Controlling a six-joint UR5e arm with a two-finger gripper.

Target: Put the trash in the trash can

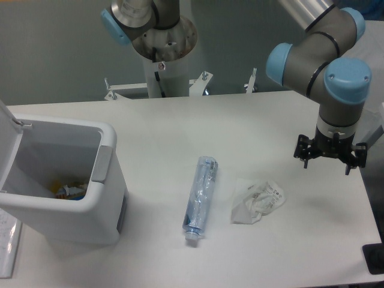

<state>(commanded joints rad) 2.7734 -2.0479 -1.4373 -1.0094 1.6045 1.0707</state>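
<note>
2 pieces of trash lie on the white table (180, 126), both out in the open and apart from each other. The crushed clear bottle (200, 196), bluish along its length, lies nearly lengthwise toward the camera near the table's middle, its cap end pointing at the front edge. Just to its right, not touching it, sits the crumpled white-and-clear wrapper (257, 200), a loose heap with some printed text showing on top.

The trash can (72, 204) stands at the left side of the table, well apart from the bottle. Its hinged lid (9, 144) is swung up and back on the left, so the bin is open on top, and the grey latch (101, 163) shows on the side facing the bottle. Some coloured scraps lie at the bottom inside; they are too small to identify.

The arm reaches in from the upper right, and its gripper (329, 157) hangs above the table's right edge, up and to the right of the wrapper and clear of it. The dark fingers point down and appear spread, with nothing between them, so the jaws stand wide and hold nothing.
</note>
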